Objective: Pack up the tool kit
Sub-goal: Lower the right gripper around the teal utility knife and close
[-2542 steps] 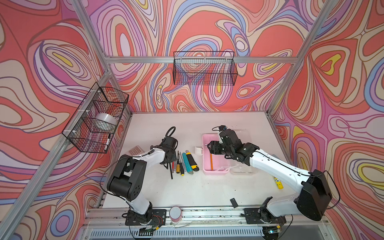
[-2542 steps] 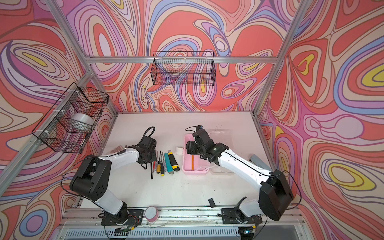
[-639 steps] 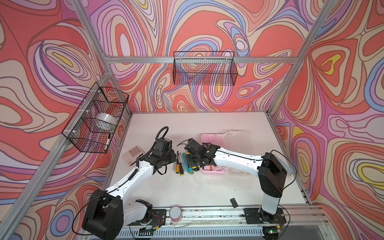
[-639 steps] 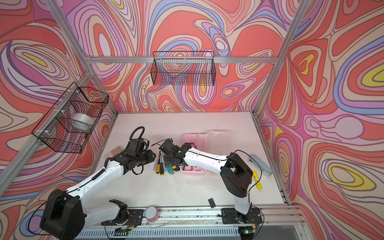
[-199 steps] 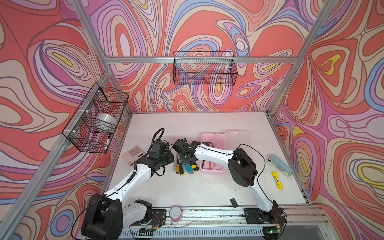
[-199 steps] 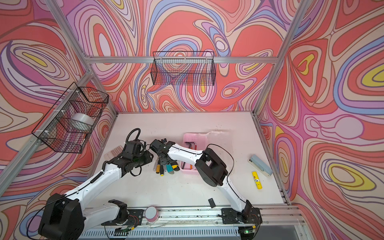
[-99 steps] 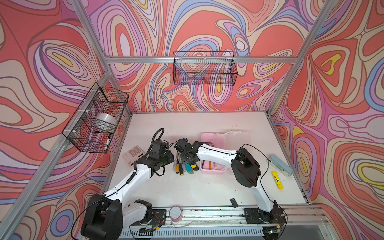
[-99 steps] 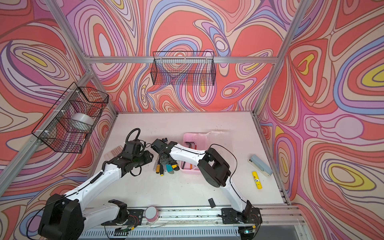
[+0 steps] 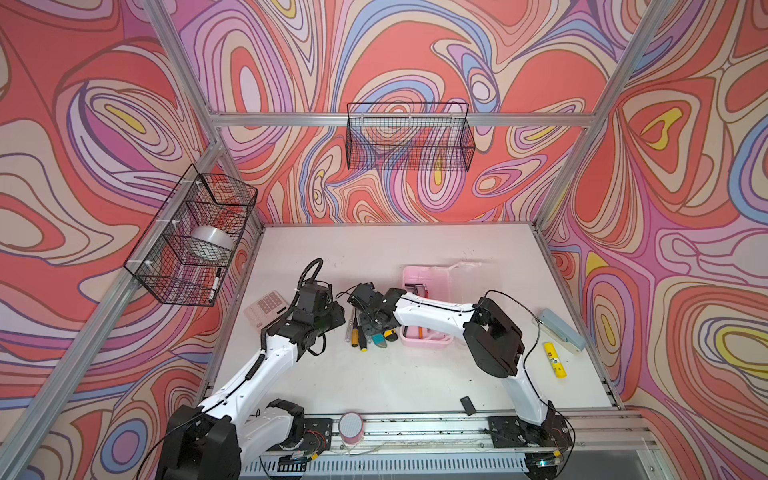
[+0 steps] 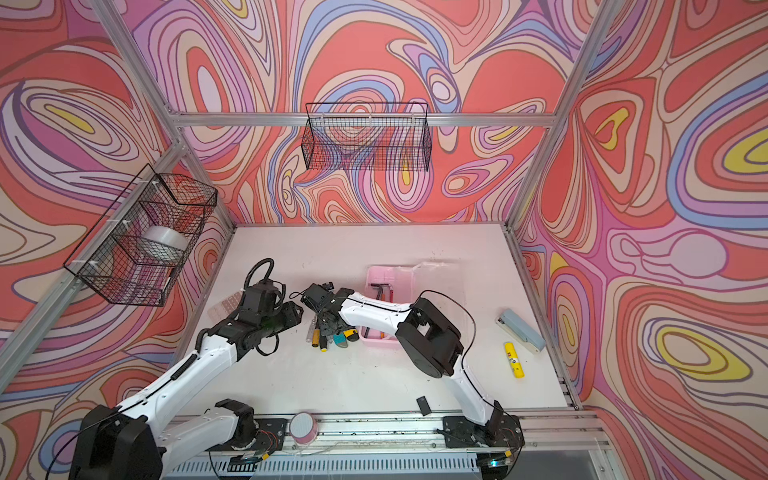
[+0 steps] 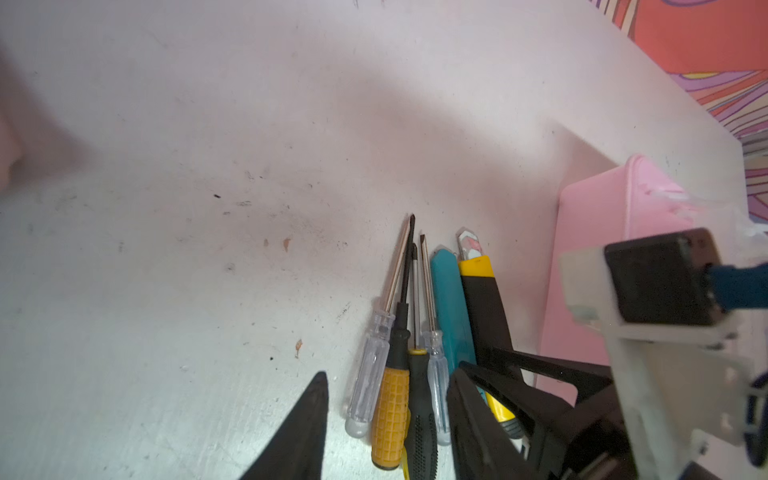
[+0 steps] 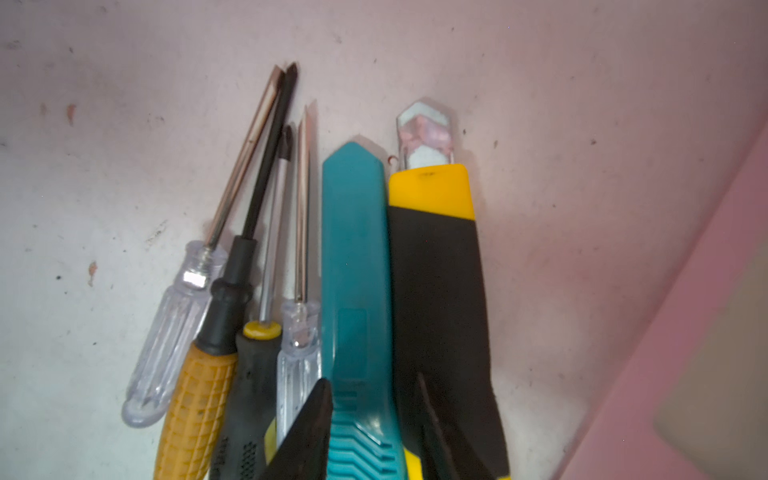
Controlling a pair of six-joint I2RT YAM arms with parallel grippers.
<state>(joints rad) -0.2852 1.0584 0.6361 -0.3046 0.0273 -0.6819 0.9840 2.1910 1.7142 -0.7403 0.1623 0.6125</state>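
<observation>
Likely light, stiff and slick-sided, the teal utility knife (image 12: pixel 353 249) lies flat on the white table (image 12: pixel 83 124), packed between a clear-handled screwdriver (image 12: pixel 299 353) and the yellow-black utility knife (image 12: pixel 436 270) — best taken across its ribbed rear, where the right gripper (image 12: pixel 372 378) hovers part open. Just beside the row sits the pink box (image 9: pixel 415 274); the left gripper (image 11: pixel 386 374) hangs spread over the screwdriver handles (image 11: pixel 390 415), holding nothing.
</observation>
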